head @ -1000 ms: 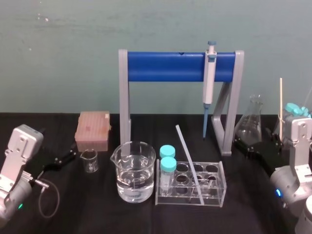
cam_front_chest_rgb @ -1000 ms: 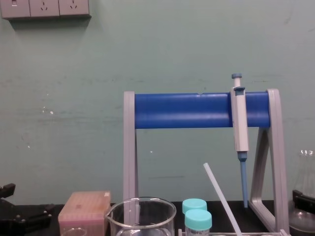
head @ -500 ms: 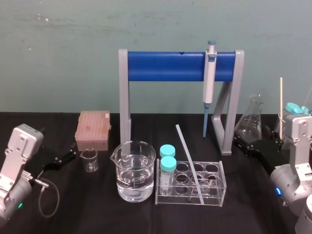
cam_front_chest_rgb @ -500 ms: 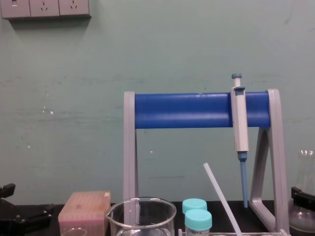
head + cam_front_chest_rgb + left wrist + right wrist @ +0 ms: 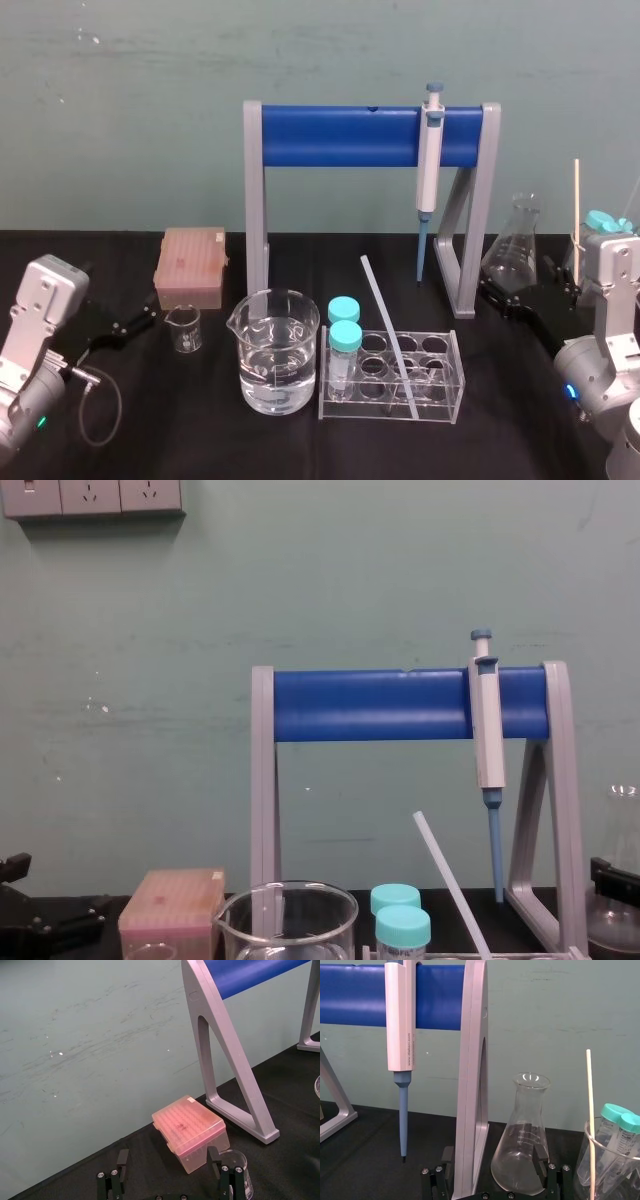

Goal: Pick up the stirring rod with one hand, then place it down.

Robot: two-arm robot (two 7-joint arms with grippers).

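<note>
Two teal-capped tubes [image 5: 343, 330] stand at the left end of the clear tube rack [image 5: 440, 398], nearest the robot at the middle of the black table [image 5: 200, 440]. The stirring rod [image 5: 388, 335] leans in that rack, with its lower end at the rack's near right. It slants up toward the far left, and its top is free in the air. Just left of the rack stands a large beaker [image 5: 278, 350] part-filled with clear liquid.

At the left, the left gripper [image 5: 140, 322] rests low by the table, its fingers [image 5: 121, 1170] spread apart with nothing between them. It points toward a small beaker [image 5: 183, 328] and the pink tip box [image 5: 190, 268] behind it.

At the right, the right gripper [image 5: 497, 298] is likewise spread wide and holds nothing, well apart from the rod. A conical flask [image 5: 522, 1150] sits just ahead of it, perhaps partly between the fingers [image 5: 540, 1157], though I cannot tell for sure. Right of the flask, another beaker [image 5: 582, 1170] holds capped tubes and a thin wooden stick [image 5: 590, 1110].

Farthest back, a grey stand with a blue crossbar [image 5: 340, 137] carries the pipette [image 5: 430, 170] at its right end, tip down
</note>
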